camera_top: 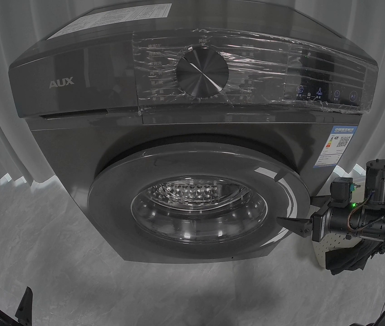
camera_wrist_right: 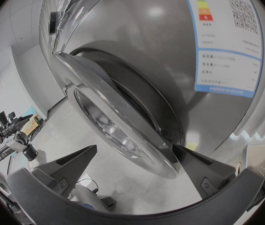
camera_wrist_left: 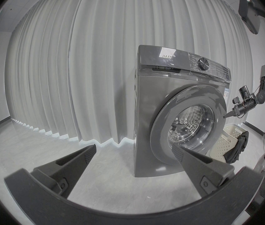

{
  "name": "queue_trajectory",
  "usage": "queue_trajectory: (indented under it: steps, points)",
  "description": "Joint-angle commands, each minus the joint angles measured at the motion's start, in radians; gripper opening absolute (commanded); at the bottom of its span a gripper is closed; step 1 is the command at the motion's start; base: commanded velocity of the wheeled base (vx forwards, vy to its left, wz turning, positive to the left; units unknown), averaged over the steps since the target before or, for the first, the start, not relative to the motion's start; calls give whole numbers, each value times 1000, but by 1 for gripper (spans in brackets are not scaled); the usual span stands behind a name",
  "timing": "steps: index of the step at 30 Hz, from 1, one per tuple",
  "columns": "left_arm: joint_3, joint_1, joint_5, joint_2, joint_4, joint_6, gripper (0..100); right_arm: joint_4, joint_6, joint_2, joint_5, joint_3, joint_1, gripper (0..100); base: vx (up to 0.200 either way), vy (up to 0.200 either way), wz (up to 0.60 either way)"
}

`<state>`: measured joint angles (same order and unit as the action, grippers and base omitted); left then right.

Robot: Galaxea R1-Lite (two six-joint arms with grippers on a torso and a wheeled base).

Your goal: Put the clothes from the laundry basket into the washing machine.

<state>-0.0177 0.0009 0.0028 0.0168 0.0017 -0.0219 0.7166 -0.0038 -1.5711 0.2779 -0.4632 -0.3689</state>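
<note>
Right end effector [camera_wrist_right: 134, 148], wedge-shaped fingers [camera_wrist_right: 76, 163] astride glossy round door [camera_wrist_right: 107, 110]

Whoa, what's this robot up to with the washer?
The robot is getting ready to load laundry. Its right gripper is open at the right edge of the washing machine, with the rim of the door between its fingers. The door looks slightly ajar. The left gripper is held well above the floor, open and empty. Dark clothes are draped over the laundry basket beside the machine, not yet picked up.
</note>
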Motion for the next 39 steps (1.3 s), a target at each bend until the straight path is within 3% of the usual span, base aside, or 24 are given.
queue_trajectory:
  steps: [1, 9, 14, 19, 26, 31, 39]
  points:
    - [16, 1, 0, -17, 0, -1, 100, 0, -1, 5, -2, 21, -5, 100, 0, 0, 0]
    - [16, 1, 0, -17, 0, 0, 100, -6, -8, 94, -2, 98, -2, 100, 0, 0, 0]
    - [16, 1, 0, -17, 0, -3, 100, 1, -7, 83, -3, 72, 15, 100, -160, 0, 0]
    - [16, 1, 0, -17, 0, -1, 100, 3, -1, 14, -39, 11, 12, 100, -200, 0, 0]
    - [16, 1, 0, -17, 0, -1, 100, 21, 2, -20, -29, -3, -2, 100, 0, 0, 0]
    - [16, 1, 0, -17, 0, -1, 100, 21, 1, 0, -8, 34, -2, 100, 0, 0, 0]
    - [16, 1, 0, -17, 0, 2, 100, 7, -5, 134, -8, 123, 4, 100, 0, 0, 0]
